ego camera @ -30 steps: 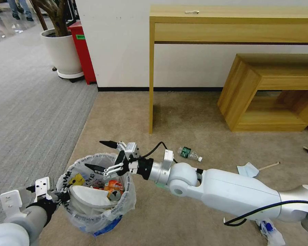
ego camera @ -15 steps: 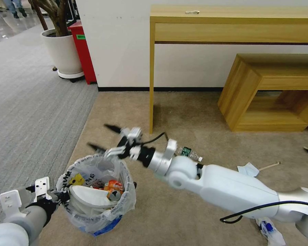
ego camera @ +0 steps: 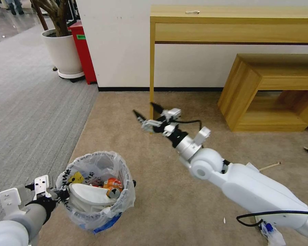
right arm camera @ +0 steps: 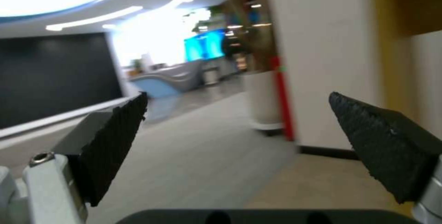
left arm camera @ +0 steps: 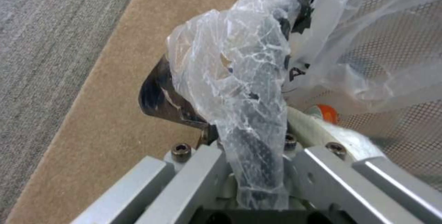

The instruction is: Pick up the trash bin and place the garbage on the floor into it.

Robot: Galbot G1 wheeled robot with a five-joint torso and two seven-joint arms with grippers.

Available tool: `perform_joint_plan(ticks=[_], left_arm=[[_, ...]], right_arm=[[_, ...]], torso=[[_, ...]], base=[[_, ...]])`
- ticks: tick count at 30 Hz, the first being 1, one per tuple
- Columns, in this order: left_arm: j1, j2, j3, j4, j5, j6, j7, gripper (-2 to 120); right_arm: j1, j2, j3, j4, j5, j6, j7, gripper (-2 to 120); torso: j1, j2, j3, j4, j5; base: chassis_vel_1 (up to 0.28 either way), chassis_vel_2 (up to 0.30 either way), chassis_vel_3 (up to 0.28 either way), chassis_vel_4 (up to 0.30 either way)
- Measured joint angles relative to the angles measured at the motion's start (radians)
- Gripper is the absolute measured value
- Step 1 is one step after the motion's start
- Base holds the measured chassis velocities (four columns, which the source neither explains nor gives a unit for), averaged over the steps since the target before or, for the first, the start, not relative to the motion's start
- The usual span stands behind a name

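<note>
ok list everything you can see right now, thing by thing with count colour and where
trash bin: one, blue with clear bag liner, on the beige carpet, rim pinched by the left gripper
slipper: one, white, inside the bin
can: one, orange, inside the bin
stick: one, wooden, on the carpet beyond the right arm
wrapper: one, white with blue, on the carpet under the right arm
desk: one, light wood, against the wall
low bench: one, light wood, under the desk
planter: one, white, on the grey carpet
left gripper: shut on the bin's rim
right gripper: open, empty, raised near the desk leg
</note>
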Motion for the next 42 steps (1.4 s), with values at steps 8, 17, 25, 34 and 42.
perform_joint_plan(ticks=[8, 17, 25, 34, 42], left_arm=[[-0.007, -0.003, 0.002, 0.018, 0.029, 0.000, 0.060, 1], [-0.027, 0.001, 0.011, 0.047, 0.157, 0.000, 0.188, 1], [-0.036, 0.004, 0.016, 0.056, 0.197, 0.000, 0.238, 1], [-0.033, 0.001, 0.015, 0.056, 0.183, 0.000, 0.245, 1], [-0.035, 0.012, 0.009, 0.062, 0.172, 0.000, 0.250, 1]], right_arm=[[-0.151, -0.068, 0.201, -0.016, -0.034, -0.042, 0.077, 100], [-0.416, -0.127, 0.451, -0.031, -0.125, -0.116, 0.202, 99], [-0.613, -0.161, 0.657, -0.030, -0.184, -0.111, 0.224, 91], [-0.739, -0.153, 0.783, -0.022, -0.226, -0.098, 0.225, 91], [-0.791, -0.110, 0.836, -0.016, -0.279, -0.094, 0.214, 91]], torso=[[0.000, 0.000, 0.000, 0.0000, 0.0003], [0.000, 0.000, 0.000, -0.0002, 0.0006], [0.000, 0.000, 0.000, -0.0001, 0.0001], [0.000, 0.000, 0.000, 0.0000, 0.0000], [0.000, 0.000, 0.000, 0.0000, 0.0000]], base=[[0.000, 0.000, 0.000, 0.000], [0.000, 0.000, 0.000, 0.000], [0.000, 0.000, 0.000, 0.000], [0.000, 0.000, 0.000, 0.000], [0.000, 0.000, 0.000, 0.000]])
